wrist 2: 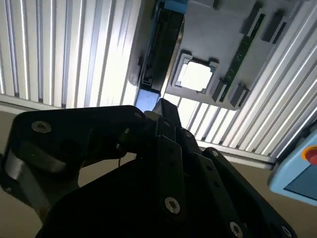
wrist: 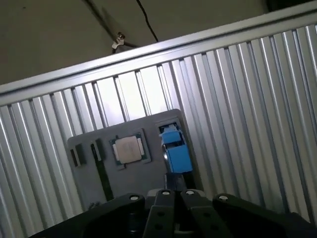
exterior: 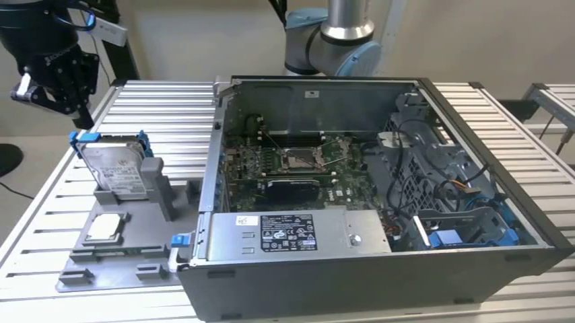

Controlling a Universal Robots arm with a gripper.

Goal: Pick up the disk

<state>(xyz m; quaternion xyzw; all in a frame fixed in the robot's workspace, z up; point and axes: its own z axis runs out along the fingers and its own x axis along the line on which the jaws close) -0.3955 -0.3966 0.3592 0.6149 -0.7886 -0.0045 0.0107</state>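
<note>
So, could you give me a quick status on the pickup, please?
Tool up and apart from disk, toward exterior view's left. Disk upright in grey holder, untouched. Path between looks clear.

The table (exterior: pixel 161 111) is ribbed bare aluminium with a bright satin sheen. The fixture tray (exterior: pixel 134 259) on it is matt grey plastic. The disk (exterior: pixel 120 158) shows a silvery metal face, dully reflective, under a white paper label (exterior: pixel 122 177). Its bracket (exterior: pixel 85 137) is smooth blue plastic. The chip (exterior: pixel 105 227) has a pale, smooth metal lid. The computer case (exterior: pixel 378 276) is dark grey painted sheet metal, and the power supply (exterior: pixel 355 232) is plain grey steel. The motherboard (exterior: pixel 269 161) looks green and slightly glossy. The gripper (wrist 2: pixel 163 111) is matt black, dotted with shiny metal screw heads (wrist 2: pixel 172 204).
</note>
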